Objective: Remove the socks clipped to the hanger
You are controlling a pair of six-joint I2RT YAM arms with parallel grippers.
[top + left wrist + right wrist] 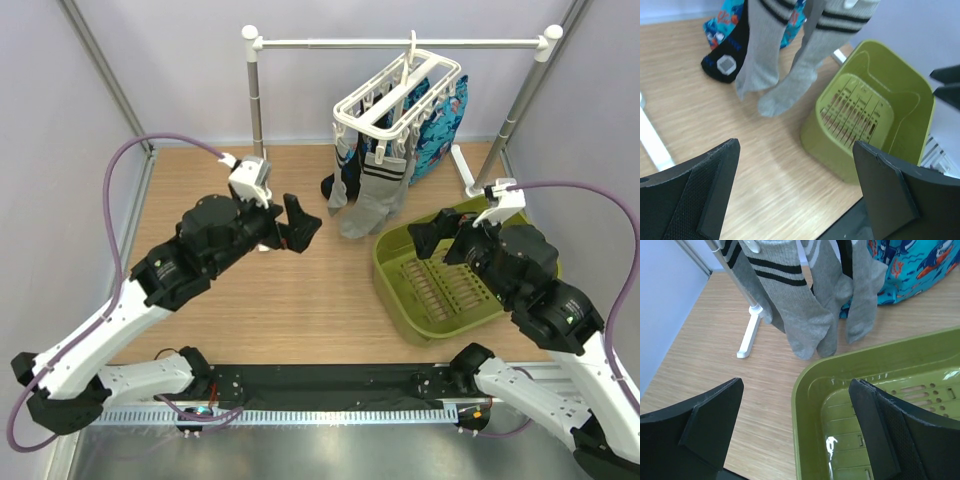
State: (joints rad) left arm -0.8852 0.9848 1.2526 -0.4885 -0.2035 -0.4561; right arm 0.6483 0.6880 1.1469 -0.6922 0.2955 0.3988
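Note:
The white hanger (398, 98) hangs by its hook from the rail at the back. Grey socks (377, 195) with dark cuff bands dangle from its clips, their toes near the table, and a black sock (335, 186) hangs to their left. In the left wrist view the grey socks (761, 55) and the black sock (725, 59) hang ahead of my left gripper (796, 145). That gripper (300, 224) is open, empty, and left of the socks. My right gripper (424, 236) is open and empty over the basket's back-left part, with grey socks (795, 307) ahead of it.
A green slotted basket (395, 285) sits on the wooden table at the right, under the right arm. A bright blue patterned cloth (437, 130) hangs behind the socks. The white rail stand (252, 90) has feet (750, 332) on the table beside the socks.

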